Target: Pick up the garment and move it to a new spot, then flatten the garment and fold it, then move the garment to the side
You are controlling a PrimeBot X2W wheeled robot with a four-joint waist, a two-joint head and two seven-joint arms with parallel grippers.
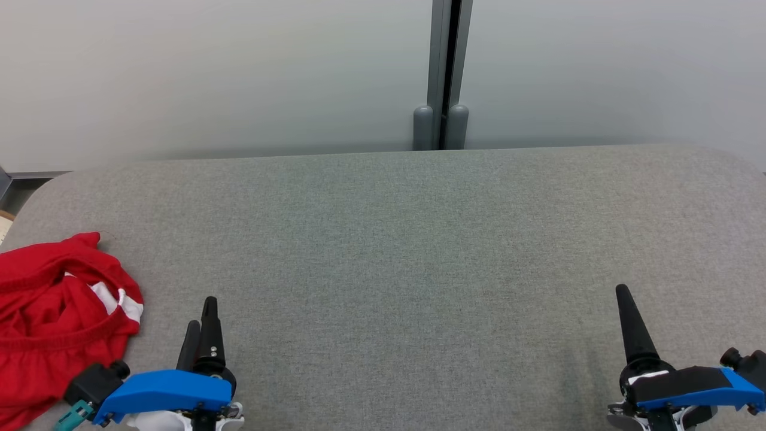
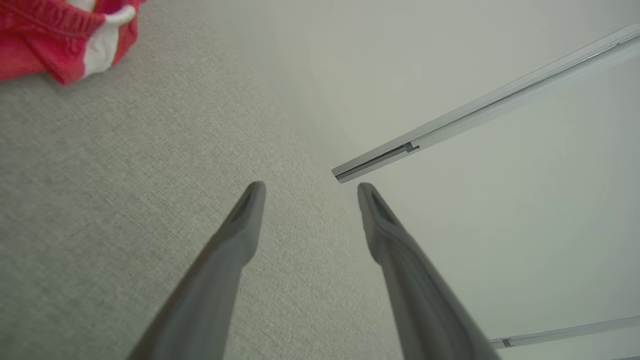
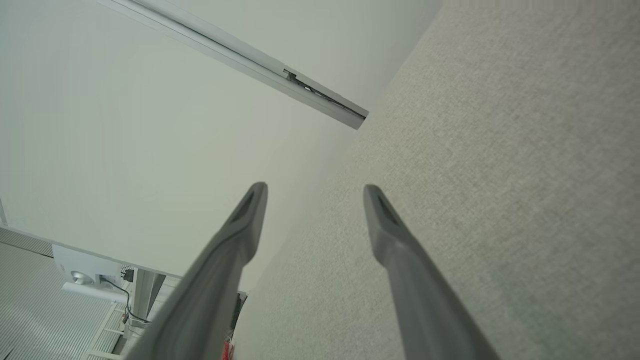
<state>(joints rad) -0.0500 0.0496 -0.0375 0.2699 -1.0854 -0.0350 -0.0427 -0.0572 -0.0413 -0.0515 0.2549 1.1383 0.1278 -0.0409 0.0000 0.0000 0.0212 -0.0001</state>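
The garment (image 1: 57, 323) is a soft red cloth with small white bands and a gathered hem. It lies crumpled in a loose heap at the left near corner of the table (image 1: 419, 239), and part of it goes out of the head view there. The table is covered with a grey woven fabric of fine grain, flat and smooth, and its far corners are rounded. Over the near edge of the table, just beside the heap, the left gripper (image 2: 311, 187) hangs with its two long tapered dark fingers spread apart, holding nothing; the fingers do not touch the cloth. A smooth blue cover (image 1: 164, 386) sits on its base. Over the right near part of the table, well apart from the heap, the right gripper (image 3: 315, 189) has its fingers spread wide too, with nothing between them. Behind the far edge of the table stands a pale matte wall (image 1: 209, 72), divided by a narrow upright grey post (image 1: 443, 78).
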